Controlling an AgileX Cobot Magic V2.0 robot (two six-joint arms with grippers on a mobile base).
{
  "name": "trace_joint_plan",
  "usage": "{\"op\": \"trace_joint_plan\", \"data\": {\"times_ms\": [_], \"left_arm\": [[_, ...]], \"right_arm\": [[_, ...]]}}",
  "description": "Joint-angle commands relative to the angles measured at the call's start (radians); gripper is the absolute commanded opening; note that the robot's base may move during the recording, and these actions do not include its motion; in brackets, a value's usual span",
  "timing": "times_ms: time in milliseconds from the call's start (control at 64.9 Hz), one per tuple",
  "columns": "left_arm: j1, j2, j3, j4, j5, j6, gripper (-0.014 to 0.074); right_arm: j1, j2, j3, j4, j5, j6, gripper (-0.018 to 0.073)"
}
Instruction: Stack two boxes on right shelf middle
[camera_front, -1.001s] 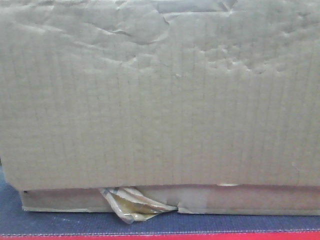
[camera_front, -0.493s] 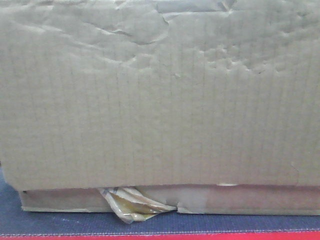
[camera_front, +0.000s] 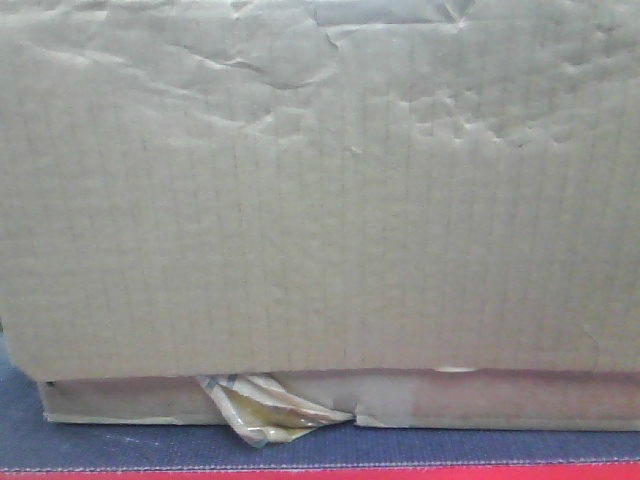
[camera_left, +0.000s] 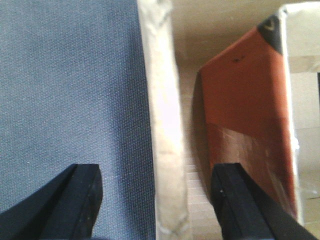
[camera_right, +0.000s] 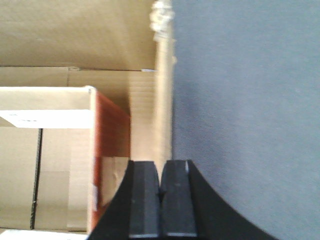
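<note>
Large box (camera_front: 320, 190) on thin flat box (camera_front: 450, 400), blue table (camera_front: 120, 448): unmoved since second ago. Left hand (camera_left: 159, 190) wide, astride cardboard edge (camera_left: 165, 125); right hand (camera_right: 161, 195) pinched closed, empty

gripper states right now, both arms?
Left gripper: open, holding nothing.
Right gripper: closed, nothing visible between its fingers.
</note>
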Motion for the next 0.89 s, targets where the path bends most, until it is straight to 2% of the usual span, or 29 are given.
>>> {"op": "trace_joint_plan", "data": {"times_ms": [0, 77, 231, 293, 554, 878], "left_arm": [[0.005, -0.005, 0.0, 0.001, -0.003, 0.001, 0.0368], [0.005, -0.005, 0.0, 0.001, -0.003, 0.001, 0.0368], [0.005, -0.005, 0.0, 0.004, -0.003, 0.001, 0.0368], [0.005, -0.005, 0.0, 0.004, -0.003, 0.001, 0.0368], [0.005, -0.005, 0.0, 0.004, -0.003, 0.001, 0.0368], [0.005, -0.005, 0.0, 0.006, -0.003, 0.001, 0.0368]], "right_arm": [[0.01, 0.013, -0.011, -0.023, -0.001, 0.005, -0.0143], [0.01, 0.022, -0.011, -0.023, -0.001, 0.005, -0.004], [0.01, 0.029, -0.01, -0.032, -0.001, -0.006, 0.0261], [0.01, 0.032, -0.004, -0.032, -0.001, -0.006, 0.0337], [0.01, 0.076, 0.07, -0.028, -0.001, -0.006, 0.0317], [0.01, 0.109, 0.072, -0.019, -0.001, -0.006, 0.0318]]}}
